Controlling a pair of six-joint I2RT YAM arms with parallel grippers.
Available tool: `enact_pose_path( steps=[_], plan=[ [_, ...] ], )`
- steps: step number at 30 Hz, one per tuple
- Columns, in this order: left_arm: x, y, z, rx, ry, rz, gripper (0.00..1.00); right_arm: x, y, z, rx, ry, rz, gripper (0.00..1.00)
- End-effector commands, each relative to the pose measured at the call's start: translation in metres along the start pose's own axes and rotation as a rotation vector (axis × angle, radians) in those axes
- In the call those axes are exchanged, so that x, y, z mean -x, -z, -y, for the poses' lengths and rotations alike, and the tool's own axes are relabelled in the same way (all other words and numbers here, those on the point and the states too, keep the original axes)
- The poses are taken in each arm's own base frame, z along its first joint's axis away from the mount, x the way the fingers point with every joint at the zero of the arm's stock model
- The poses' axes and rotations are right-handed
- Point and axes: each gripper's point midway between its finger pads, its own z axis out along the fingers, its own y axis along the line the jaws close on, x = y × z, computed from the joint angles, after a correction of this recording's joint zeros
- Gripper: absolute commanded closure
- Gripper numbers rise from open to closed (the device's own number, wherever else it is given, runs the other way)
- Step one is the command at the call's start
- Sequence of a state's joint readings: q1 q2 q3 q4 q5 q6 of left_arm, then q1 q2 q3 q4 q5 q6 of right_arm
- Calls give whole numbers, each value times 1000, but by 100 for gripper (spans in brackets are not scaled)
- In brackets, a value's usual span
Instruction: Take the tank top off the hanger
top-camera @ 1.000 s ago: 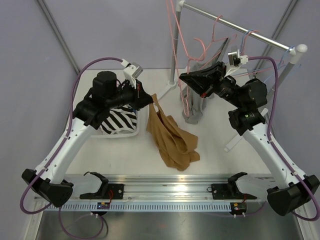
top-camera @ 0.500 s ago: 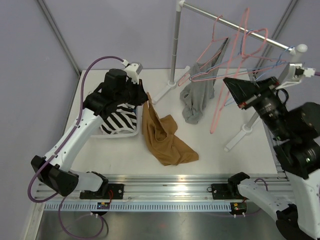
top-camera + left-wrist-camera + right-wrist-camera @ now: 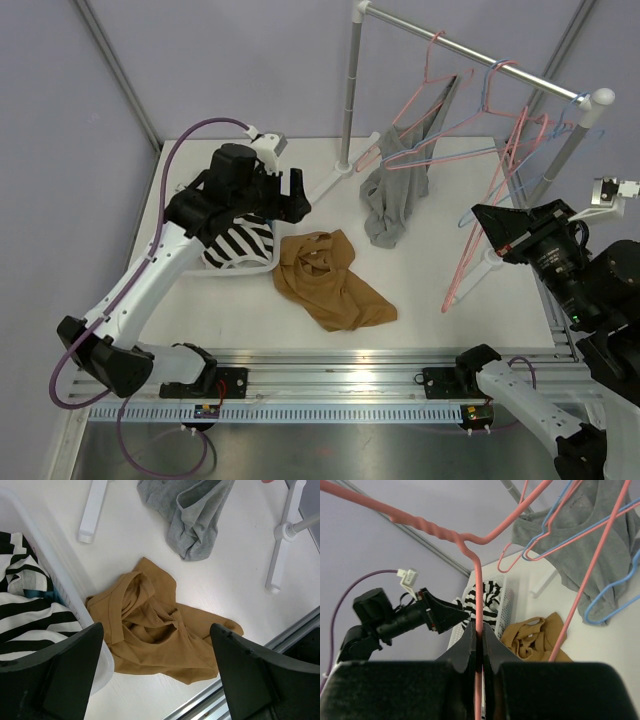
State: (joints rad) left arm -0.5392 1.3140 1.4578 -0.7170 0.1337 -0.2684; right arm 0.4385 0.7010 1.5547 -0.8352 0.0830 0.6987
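The tan tank top (image 3: 325, 282) lies crumpled on the white table beside the basket, free of any hanger; it also shows in the left wrist view (image 3: 150, 635) and the right wrist view (image 3: 535, 635). My left gripper (image 3: 285, 192) hovers above it, open, with nothing between its fingers (image 3: 155, 627). My right gripper (image 3: 478, 214) is shut on the thin wire of a bare pink hanger (image 3: 468, 255), held off to the right of the rack. In the right wrist view the hanger (image 3: 478, 580) runs straight up out of the closed jaws (image 3: 479, 630).
A white basket (image 3: 262, 266) with striped clothing sits left of the tank top. A grey garment (image 3: 392, 200) droops from a hanger on the rack (image 3: 480, 55). Several pink and blue hangers hang on the rail. The rack's feet (image 3: 277, 555) rest on the table.
My left gripper opened and let the tank top go; it dropped flat onto the table. My right arm pulled back to the right with the pink hanger.
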Motion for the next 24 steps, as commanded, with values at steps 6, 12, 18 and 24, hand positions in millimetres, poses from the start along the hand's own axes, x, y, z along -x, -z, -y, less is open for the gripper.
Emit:
enact_pose_path(
  steps=[6, 12, 18, 24],
  plan=[
    [7, 59, 4, 32, -58, 120, 1, 2, -46, 17, -152, 43, -23, 100],
    [-8, 84, 0, 37, -78, 149, 1, 19, -73, 25, -236, 47, 49, 100],
    [-12, 86, 3, 9, -88, 153, 1, 42, -96, 28, -311, 102, 101, 100],
    [-17, 83, 4, 0, -91, 147, 1, 50, -122, 56, -340, 7, 85, 100]
  ],
)
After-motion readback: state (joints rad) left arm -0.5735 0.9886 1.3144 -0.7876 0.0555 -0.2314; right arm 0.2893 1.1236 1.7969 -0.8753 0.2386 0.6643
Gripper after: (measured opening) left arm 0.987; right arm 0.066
